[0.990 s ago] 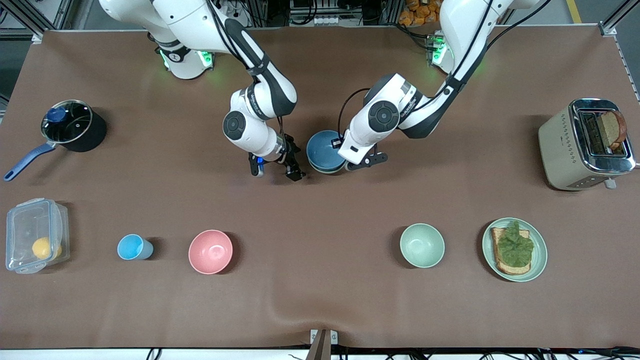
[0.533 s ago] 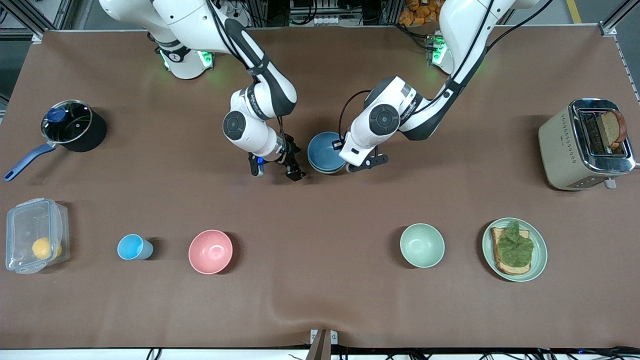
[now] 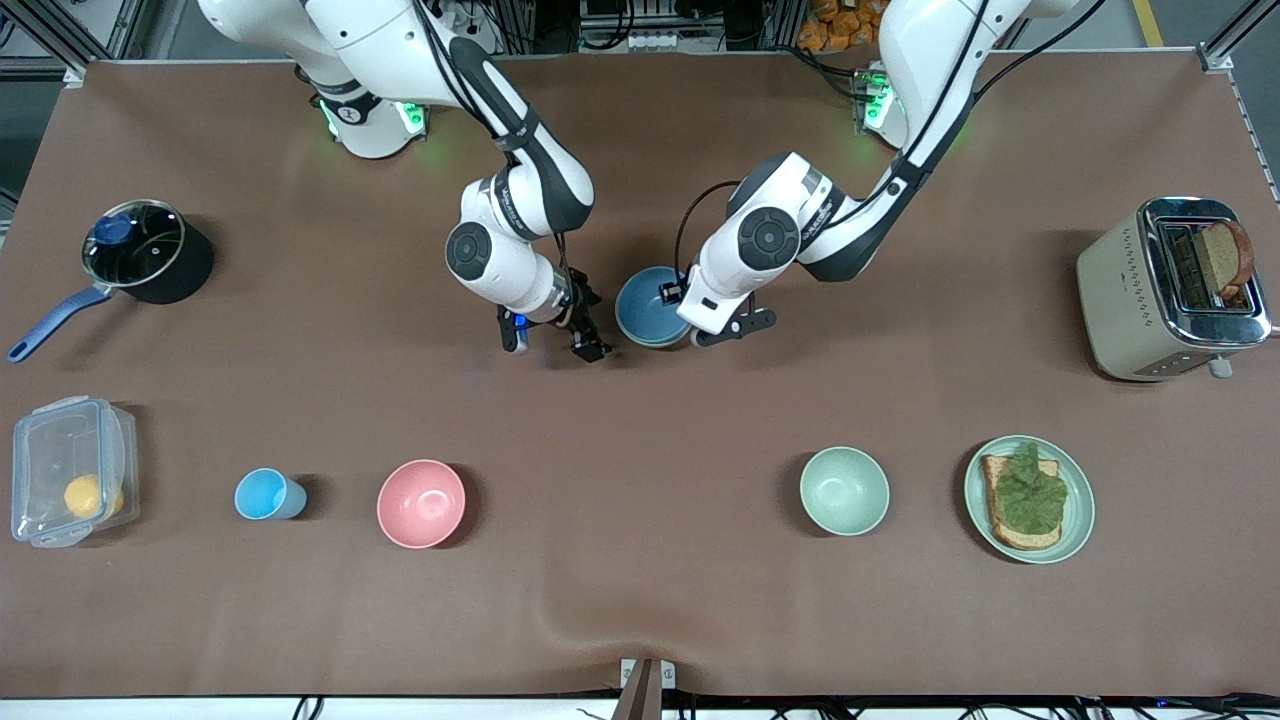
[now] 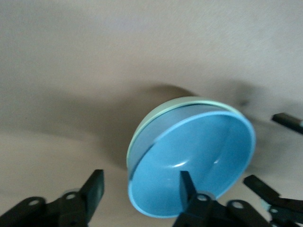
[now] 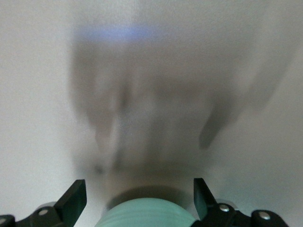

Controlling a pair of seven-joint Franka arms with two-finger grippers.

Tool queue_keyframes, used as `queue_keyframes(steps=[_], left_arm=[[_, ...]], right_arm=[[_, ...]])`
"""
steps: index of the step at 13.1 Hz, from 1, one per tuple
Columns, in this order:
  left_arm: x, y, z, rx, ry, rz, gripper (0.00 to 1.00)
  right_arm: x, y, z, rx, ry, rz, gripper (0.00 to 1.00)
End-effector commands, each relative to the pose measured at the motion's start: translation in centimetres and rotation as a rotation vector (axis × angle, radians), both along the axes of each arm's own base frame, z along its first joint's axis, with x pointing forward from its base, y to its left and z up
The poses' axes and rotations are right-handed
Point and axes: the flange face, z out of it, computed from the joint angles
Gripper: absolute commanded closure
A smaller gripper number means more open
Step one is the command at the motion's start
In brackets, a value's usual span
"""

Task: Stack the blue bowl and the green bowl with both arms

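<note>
you're looking at the blue bowl [image 3: 648,305] sitting nested inside the green bowl [image 4: 189,100] on the table [image 3: 640,600], about midway between the two arms' bases. only a thin pale rim of the green one is showing around the blue. your left gripper [image 4: 142,187] is hovering over the stack's rim with its fingers spread, one finger [image 4: 186,182] showing over the blue inside and the other outside the bowls, neither pinching anything. in the front view the wrist is hiding those fingertips. your right gripper [image 3: 553,342] is hanging idle over bare table at about nine o'clock from the stack, just beside it, fingers spread wide and holding nothing. its wrist view is mostly blur, and a pale green ribbed shape is being cut off at the edge, too unclear to name. a mint bowl [image 3: 844,490] is lying between four and five o'clock from the stack, and a pink bowl [image 3: 421,503] between seven and eight o'clock. the toaster [image 3: 1130,300] is standing at three o'clock, and a small mark on its side is too small to read.
</note>
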Motion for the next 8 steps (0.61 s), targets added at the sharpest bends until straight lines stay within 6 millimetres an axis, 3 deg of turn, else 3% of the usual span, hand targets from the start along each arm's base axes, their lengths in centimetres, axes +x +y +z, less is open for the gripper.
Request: queue_keyframes(steps=[1, 2, 5, 8], left_arm=[[2.4, 1.3, 6.2, 0.018, 0.004, 0.021, 0.0], [3.5, 2.0, 8.6, 0.025, 0.008, 0.02, 0.0], [8.0, 7.3, 16.6, 0.053, -0.039, 0.042, 0.0], [10.2, 11.4, 21.8, 0.164, -0.126, -0.035, 0.0]], right_arm=[[0.0, -0.9, 1.6, 0.019, 0.025, 0.01, 0.0], [0.2, -1.9, 2.2, 0.02, 0.017, 0.016, 0.0], [0.2, -5.8, 2.8, 0.032, -0.011, 0.133, 0.0], [1.4, -8.8, 4.7, 0.043, 0.041, 0.186, 0.0]])
